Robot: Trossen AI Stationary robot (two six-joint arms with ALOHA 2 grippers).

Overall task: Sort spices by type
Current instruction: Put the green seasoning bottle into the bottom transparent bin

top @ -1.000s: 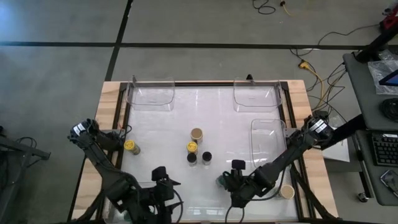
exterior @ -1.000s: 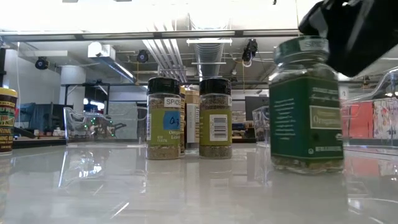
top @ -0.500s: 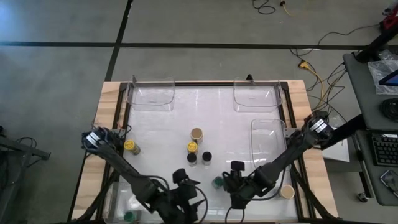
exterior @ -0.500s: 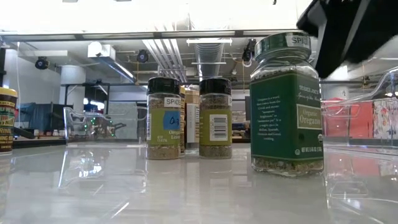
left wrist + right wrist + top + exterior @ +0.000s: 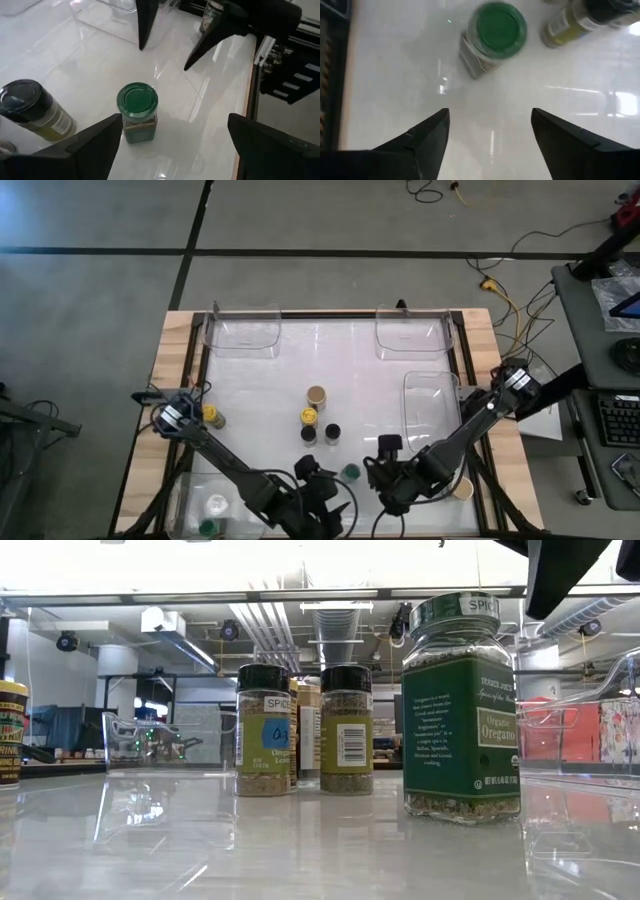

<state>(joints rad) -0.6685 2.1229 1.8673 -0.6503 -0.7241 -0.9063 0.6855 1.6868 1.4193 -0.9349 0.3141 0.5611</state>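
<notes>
- Standing free near the counter's near edge, the green-lidded oregano jar (image 5: 350, 472) looks rigid and slick, probably glass.
- I'd grip below its lid; left gripper (image 5: 322, 492) and right gripper (image 5: 385, 477) both gape, empty.

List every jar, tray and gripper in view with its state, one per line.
green-lid jar: upright, lid on, free between both grippers
two black-lid jars: upright, capped
yellow-lid jar: upright
tan-lid jar: upright
right-side tray: holds nothing
left gripper: open
right gripper: open
</notes>
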